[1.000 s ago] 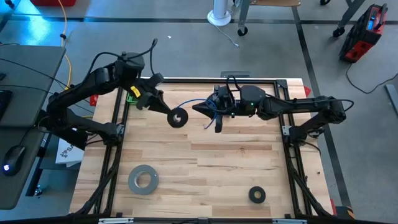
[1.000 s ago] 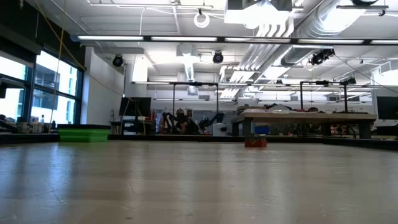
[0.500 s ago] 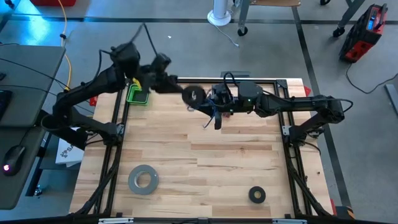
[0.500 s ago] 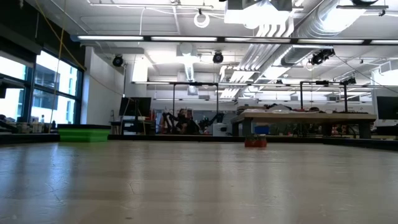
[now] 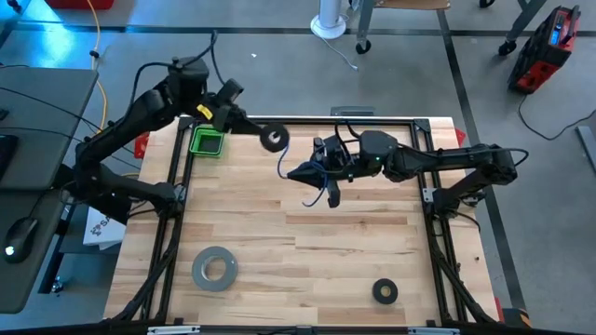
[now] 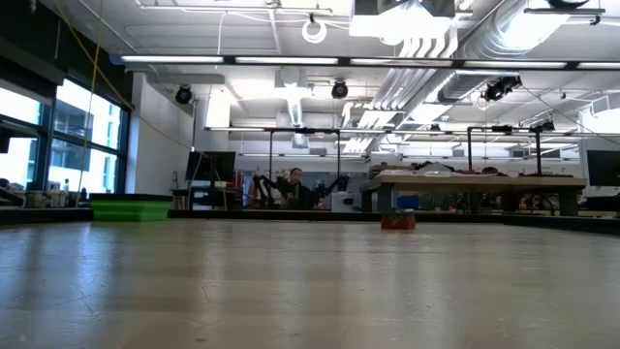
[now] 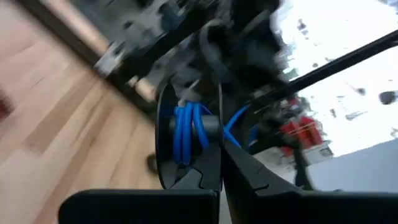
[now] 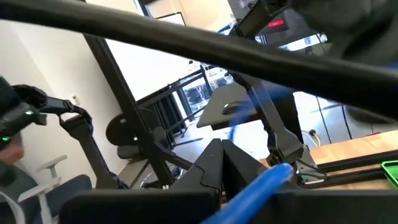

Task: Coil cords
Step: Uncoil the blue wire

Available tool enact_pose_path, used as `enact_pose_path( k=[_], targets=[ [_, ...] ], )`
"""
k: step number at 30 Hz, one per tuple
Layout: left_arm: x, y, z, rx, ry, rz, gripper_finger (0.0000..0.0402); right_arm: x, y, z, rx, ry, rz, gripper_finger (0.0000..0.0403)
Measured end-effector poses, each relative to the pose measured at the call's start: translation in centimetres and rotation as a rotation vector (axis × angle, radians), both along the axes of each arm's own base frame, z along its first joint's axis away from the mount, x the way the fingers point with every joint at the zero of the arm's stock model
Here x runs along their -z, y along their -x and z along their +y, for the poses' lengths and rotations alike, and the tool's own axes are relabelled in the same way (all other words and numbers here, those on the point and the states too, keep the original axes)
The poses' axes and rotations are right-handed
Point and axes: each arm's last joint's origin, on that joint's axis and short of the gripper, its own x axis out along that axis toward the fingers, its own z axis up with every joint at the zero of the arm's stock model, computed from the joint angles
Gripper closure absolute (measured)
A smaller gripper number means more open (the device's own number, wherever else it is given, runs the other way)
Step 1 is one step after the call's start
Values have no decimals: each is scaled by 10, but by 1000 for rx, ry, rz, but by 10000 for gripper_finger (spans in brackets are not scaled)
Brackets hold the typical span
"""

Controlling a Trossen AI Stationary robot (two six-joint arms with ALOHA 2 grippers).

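Near the green bin (image 5: 208, 141), your left gripper (image 5: 264, 138) clamps a black spool (image 5: 274, 139) wound with blue cable (image 7: 186, 130), right gripper (image 5: 303, 172) pinching that cable.

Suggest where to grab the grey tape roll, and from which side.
Take its ring wall from straight above, one finger in the hole, one outside: the grey tape roll lies flat, hole up. Both arms are busy: the left gripper holds the spool of blue cable near the far edge, and the right gripper pinches the cable beside it.

Left claw (image 5: 273, 139) and right claw (image 5: 300, 173) high up at the table's far side, cable (image 5: 319, 164) between.
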Motion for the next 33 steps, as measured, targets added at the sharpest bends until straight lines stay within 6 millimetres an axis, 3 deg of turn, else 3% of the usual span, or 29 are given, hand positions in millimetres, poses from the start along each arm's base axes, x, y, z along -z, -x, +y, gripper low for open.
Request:
enact_pose_path(
  k=[7, 14, 24, 33],
  targets=[
    [10, 26, -14, -2, 1, 156, 401, -11, 9, -4, 26, 19, -46, 403],
    [2, 37, -35, 98, 132, 150, 401, -18, 14, -22, 94, 21, -88, 403],
    [-1, 22, -61, 334, 185, 132, 401, -17, 18, -60, 297, -45, -65, 403],
    [-26, -21, -45, 291, 109, -191, 401, -4, 11, -69, 312, -85, 14, 403]
  ],
)
